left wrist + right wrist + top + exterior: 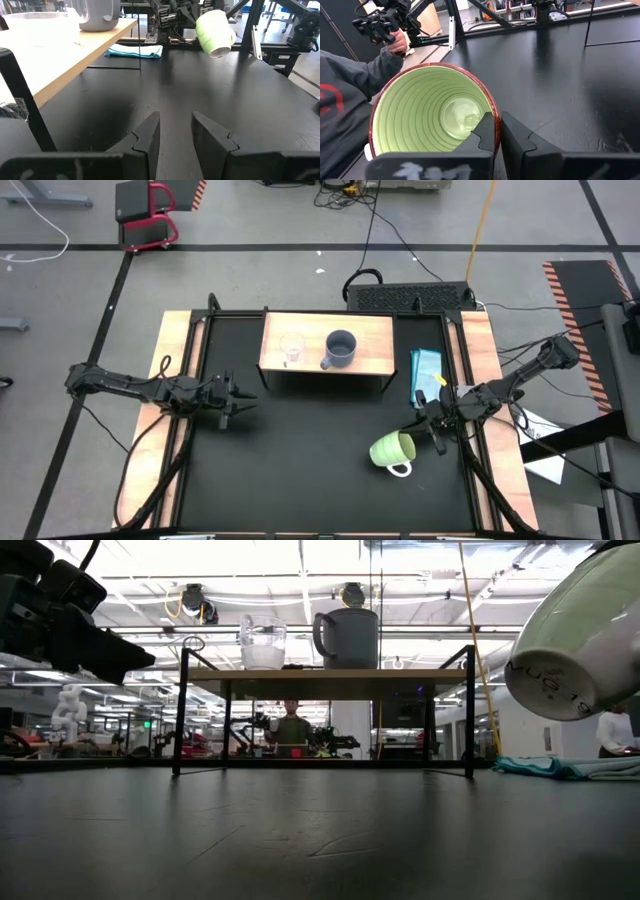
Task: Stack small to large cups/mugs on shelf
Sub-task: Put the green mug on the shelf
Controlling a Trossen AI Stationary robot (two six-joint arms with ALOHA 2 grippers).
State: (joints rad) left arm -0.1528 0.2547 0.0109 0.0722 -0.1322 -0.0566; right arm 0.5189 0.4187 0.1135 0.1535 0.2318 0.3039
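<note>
The right wrist view shows the right pincer (pixel 497 131) pinching the lime-green mug (pixel 427 112) by its rim, tilted off the bench (pixel 300 470) near its right edge. The handle is hidden there. On the shelf (pixel 375 355) stand the clear glass cup (pixel 291 349) and grey-blue mug (pixel 340 349). The left pincer (pixel 240 403) hovers spread near the left edge.
</note>
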